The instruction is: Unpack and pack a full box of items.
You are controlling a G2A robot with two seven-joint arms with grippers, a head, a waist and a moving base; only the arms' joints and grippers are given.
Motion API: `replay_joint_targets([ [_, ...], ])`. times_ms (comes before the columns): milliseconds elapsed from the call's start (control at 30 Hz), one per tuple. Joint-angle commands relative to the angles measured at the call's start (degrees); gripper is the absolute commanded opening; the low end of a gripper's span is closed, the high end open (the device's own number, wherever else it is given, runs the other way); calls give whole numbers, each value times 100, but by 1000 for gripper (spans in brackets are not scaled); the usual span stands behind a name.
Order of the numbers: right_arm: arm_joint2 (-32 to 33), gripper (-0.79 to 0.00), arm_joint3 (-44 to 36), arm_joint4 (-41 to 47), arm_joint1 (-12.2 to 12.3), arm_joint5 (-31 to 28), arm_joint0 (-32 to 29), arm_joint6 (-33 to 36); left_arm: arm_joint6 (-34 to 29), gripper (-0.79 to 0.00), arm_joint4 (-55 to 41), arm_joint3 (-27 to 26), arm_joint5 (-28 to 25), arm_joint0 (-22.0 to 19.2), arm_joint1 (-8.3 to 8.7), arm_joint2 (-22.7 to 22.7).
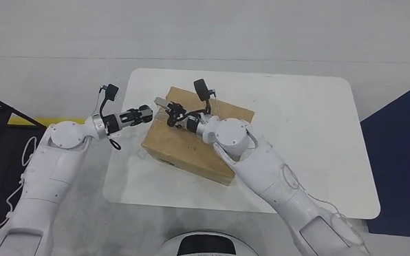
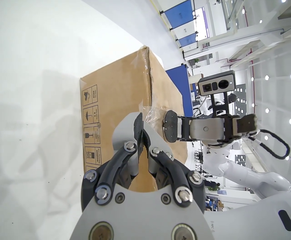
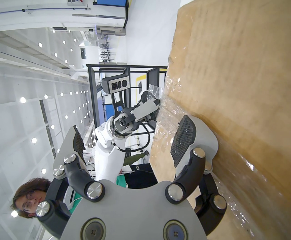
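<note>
Left claw [image 2: 141, 130] apparently pinches tape [image 2: 154, 114] at box [image 2: 113, 91] edge; right claw [image 3: 131, 131] wide atop it.

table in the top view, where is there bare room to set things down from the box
Widest bare patch: the table between the box and the right edge. A narrower strip runs along the far edge behind the box. Crowded at the box's left end, where the left claw pinches tape and the open right claw rests.
</note>
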Motion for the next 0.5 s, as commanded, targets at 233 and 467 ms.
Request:
replay_joint_targets([
  [233,-199,0,565,308,-236,-325,317,-221,-56,-785,21,-42,-36,43,32,-16],
  [467,-373,0,765,441,-408,-375,459,-350,-72,-785,6,-47,-76,61,52,-23],
])
